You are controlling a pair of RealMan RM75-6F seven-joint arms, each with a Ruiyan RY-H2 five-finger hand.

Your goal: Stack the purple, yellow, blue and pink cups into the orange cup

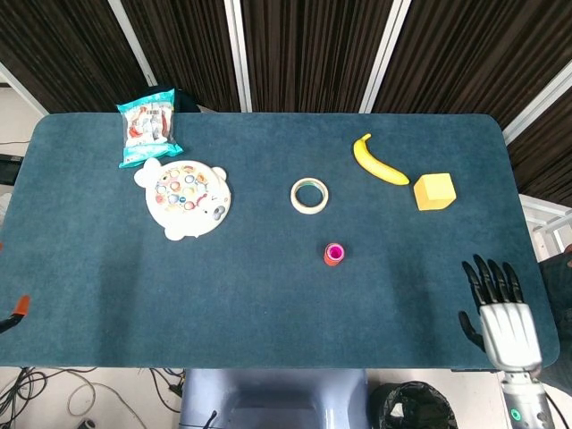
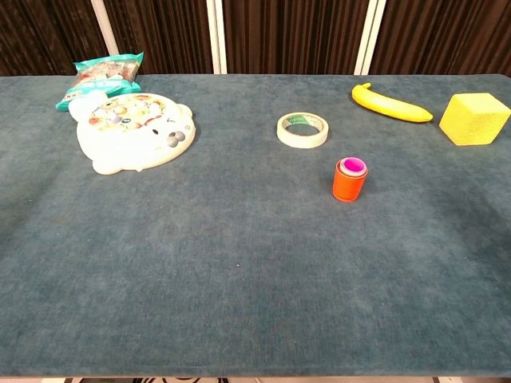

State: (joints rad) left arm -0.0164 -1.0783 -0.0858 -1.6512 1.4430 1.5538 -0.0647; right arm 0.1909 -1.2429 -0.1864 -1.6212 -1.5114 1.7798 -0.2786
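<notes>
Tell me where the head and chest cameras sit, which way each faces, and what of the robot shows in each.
Head view: high above the near edge, looking steeply down on the whole table; the right hand shows at lower right, fingers spread, holding nothing.
Chest view: low at the near edge, looking across the table toward the curtain; no arm or hand shows.
Both share the orange cup with pink inside, tape roll, banana and yellow block.

The stack of cups (image 2: 349, 179) is standing near the middle of the table (image 2: 239, 303), with the innermost cup (image 2: 351, 166) sitting in the top; the tape roll (image 2: 302, 130) is lying just beyond it to the left; the banana (image 2: 390, 104) and block (image 2: 474, 118) are lying far right; the toy plate (image 2: 132, 132) is lying far left, the snack bag (image 2: 101, 76) behind it; the right hand (image 1: 503, 315) is hanging at the near right edge.
</notes>
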